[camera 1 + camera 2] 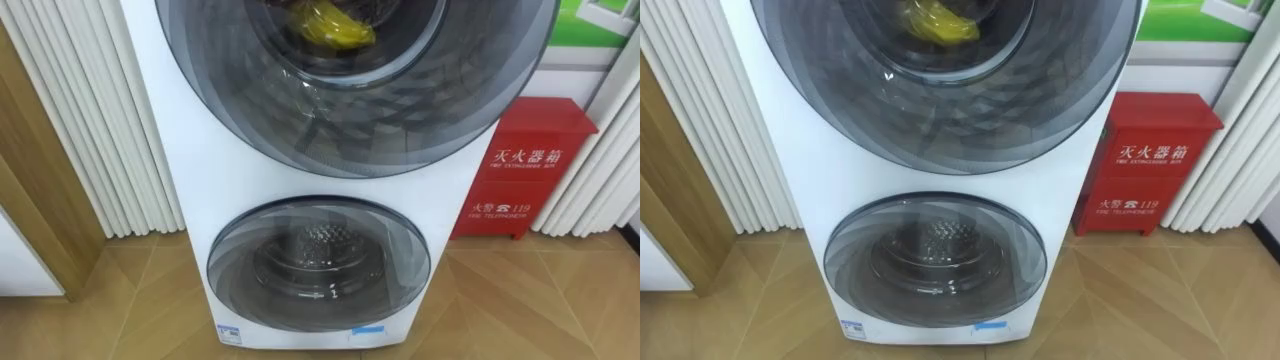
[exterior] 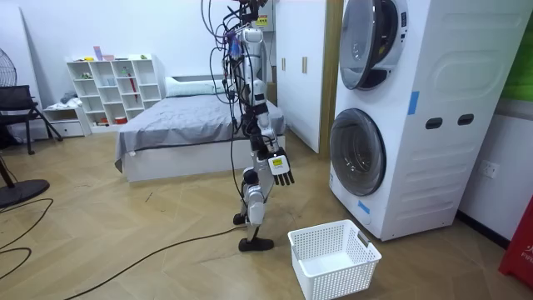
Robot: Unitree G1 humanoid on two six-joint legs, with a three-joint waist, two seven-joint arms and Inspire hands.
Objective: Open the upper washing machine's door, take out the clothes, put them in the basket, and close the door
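We see a tall white stacked washing machine (image 1: 185, 190) with two round, dark-rimmed glass doors, one above the other. A crumpled yellow cloth (image 1: 335, 28) lies in the upper drum, within the ring of the upper round door (image 1: 400, 125), and glare streaks the glass below it. The lower round door (image 1: 318, 262) shows a bare metal drum. A red metal cabinet (image 1: 525, 165) stands on the floor just beside the machine on the robot's right, and white ribbed vertical slats (image 1: 110, 120) run down the wall on its left.

In the room view we find the robot standing upright on the light wooden floor (image 2: 125, 225), facing the machine and a little way off from it. Its right robot hand (image 2: 281, 167) hangs at its side at about hip height, fingers straight and pointing down, holding nothing. A white plastic lattice laundry basket (image 2: 321, 271) sits on the floor near the robot's feet, between the robot and the machine and apart from both. Behind the robot we see a bed with a grey cover (image 2: 179, 125) and a white cube shelf (image 2: 117, 87) against the far wall.
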